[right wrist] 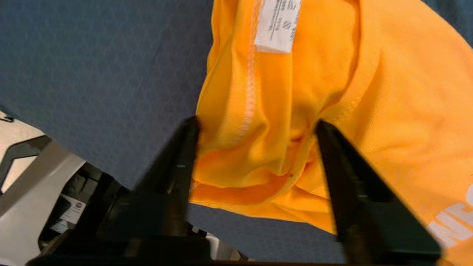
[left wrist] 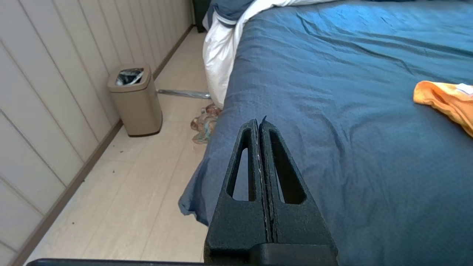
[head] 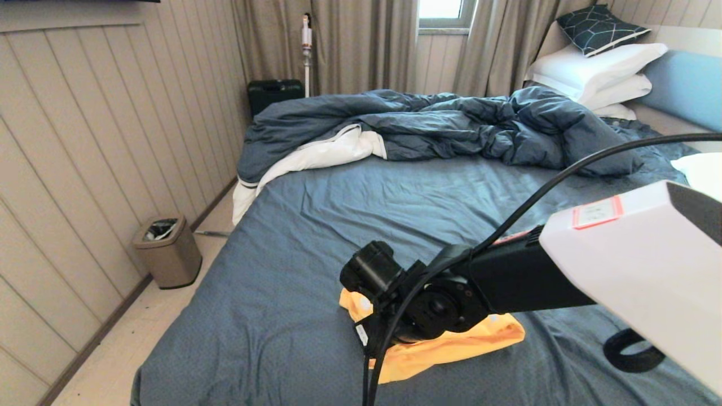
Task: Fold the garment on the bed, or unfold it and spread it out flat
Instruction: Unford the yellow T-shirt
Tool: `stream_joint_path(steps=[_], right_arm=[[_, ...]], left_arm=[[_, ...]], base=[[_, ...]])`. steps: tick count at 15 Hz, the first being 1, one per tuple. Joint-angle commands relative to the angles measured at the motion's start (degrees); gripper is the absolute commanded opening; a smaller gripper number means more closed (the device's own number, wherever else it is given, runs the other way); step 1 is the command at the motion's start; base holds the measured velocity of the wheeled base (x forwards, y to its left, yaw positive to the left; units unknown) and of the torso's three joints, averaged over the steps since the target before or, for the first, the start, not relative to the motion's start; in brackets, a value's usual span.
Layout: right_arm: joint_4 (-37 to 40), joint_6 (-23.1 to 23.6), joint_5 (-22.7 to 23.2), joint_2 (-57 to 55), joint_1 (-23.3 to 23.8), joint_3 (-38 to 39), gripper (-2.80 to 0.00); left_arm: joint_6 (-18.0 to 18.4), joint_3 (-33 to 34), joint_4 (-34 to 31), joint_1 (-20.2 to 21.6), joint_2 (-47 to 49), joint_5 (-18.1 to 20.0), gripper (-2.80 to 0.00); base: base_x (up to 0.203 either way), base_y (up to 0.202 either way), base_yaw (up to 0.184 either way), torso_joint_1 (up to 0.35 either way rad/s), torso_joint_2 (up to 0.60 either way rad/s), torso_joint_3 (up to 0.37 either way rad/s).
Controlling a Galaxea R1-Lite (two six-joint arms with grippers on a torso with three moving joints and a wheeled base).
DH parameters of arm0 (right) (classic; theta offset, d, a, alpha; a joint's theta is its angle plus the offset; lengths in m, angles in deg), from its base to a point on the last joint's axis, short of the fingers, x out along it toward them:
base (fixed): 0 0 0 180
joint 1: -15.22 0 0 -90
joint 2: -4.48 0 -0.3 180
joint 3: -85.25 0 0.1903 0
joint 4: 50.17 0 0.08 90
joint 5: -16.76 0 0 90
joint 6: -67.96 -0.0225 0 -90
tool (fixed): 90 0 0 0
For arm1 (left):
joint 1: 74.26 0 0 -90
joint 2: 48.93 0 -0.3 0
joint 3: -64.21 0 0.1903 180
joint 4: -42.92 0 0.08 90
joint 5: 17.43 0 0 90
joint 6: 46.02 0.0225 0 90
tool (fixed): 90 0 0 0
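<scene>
The yellow T-shirt (right wrist: 369,111) lies bunched near the foot edge of the bed (head: 316,225), not yet spread; nearly all the task remains, I judge; the right gripper (right wrist: 255,144) stands with jaws apart astride a fold just below the white neck tag (right wrist: 278,26), nothing clamped; beyond it lies broad bare sheet for spreading, the rumpled duvet (head: 451,124) well off; the left gripper (left wrist: 260,127), pressed together, hangs by the bed's side edge.

The yellow garment (right wrist: 388,111) is looking like thin, smooth cloth, and the bed (head: 316,225) sheet is looking soft and matt.
</scene>
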Motion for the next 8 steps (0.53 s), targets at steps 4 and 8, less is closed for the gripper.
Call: stream_joint_path(steps=[4, 8], right_arm=[[0.42, -0.18, -1.34, 0.4, 1.67, 1.21, -2.8], [0.25, -0.44, -2.66, 2.33, 2.87, 0.85, -2.8]], left_arm=[[0.01, 0.0, 0.0, -0.01, 0.01, -0.02, -2.8], [0.01, 0.0, 0.0, -0.01, 0.01, -0.02, -2.8]], base=[[0.0, 0.0, 0.0, 0.0, 0.0, 0.0], [0.0, 0.0, 0.0, 0.0, 0.0, 0.0]])
